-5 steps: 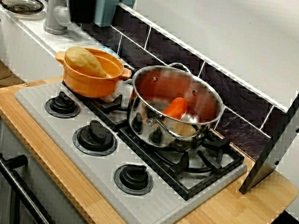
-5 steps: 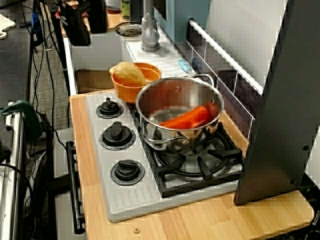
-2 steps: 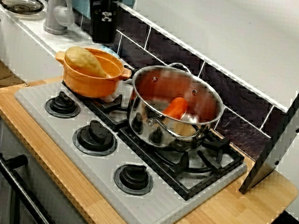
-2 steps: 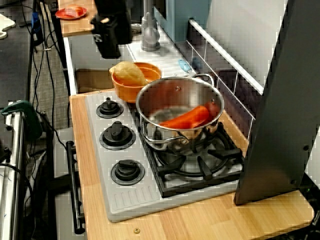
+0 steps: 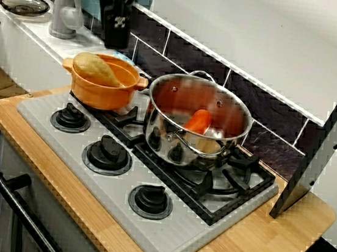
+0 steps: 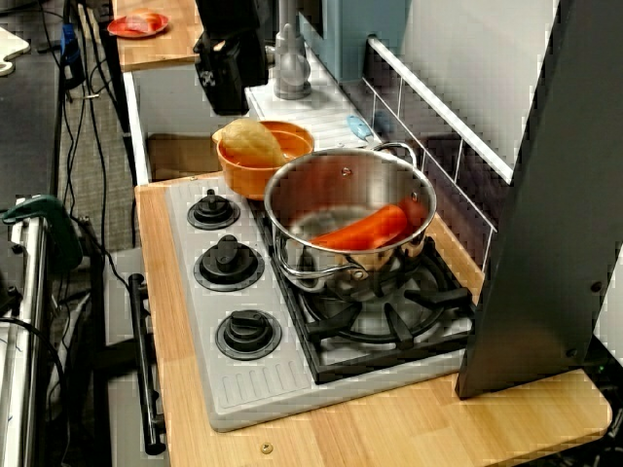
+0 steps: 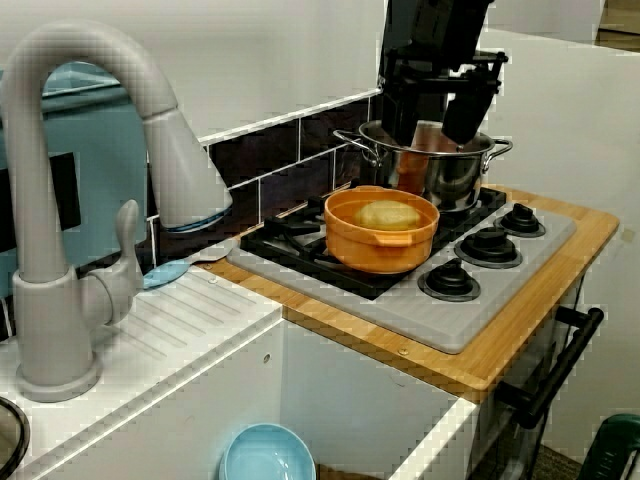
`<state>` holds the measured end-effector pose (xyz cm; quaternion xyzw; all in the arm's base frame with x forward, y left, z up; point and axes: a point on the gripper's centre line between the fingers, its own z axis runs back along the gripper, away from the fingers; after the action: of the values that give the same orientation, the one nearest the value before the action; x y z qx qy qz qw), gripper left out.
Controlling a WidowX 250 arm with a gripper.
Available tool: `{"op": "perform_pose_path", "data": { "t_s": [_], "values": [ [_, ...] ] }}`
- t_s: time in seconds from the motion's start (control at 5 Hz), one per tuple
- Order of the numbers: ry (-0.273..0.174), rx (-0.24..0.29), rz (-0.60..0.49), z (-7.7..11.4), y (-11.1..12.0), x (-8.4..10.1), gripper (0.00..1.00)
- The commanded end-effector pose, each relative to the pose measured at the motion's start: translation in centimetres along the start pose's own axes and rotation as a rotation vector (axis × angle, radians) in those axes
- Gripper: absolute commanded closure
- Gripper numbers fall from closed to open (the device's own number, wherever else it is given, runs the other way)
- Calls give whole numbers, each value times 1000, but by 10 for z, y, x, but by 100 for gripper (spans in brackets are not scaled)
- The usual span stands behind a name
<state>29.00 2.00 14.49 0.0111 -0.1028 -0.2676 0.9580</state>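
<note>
Gripper (image 7: 437, 128) hovers above orange bowl (image 5: 98, 96), apart from it, fingers spread, holding nothing. Tan potato-like piece (image 5: 95, 68) lies inside bowl, below gripper, long axis pointing toward steel pot (image 5: 155, 136) beside bowl.

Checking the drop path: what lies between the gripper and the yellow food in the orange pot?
Nothing; the view from the sink side shows only air between gripper and yellow food.

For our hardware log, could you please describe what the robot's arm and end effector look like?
The arm is black and boxy. Its end effector is black too, with two flat fingers and small white markings on its body. No cables show.
</note>
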Motion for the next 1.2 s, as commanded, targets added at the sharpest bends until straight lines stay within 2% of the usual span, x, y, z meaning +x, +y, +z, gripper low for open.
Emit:
{"op": "perform_pose_path", "data": {
  "t_s": [0.0,0.2,0.4,1.0],
  "values": [
    [-2,16,8,-2,0,-9,0],
    [-16,2,48,-1,-6,-12,0],
    [11,-25,110,-3,-10,-11,0],
    [16,-43,191,-5,-20,5,0]
  ]
}}
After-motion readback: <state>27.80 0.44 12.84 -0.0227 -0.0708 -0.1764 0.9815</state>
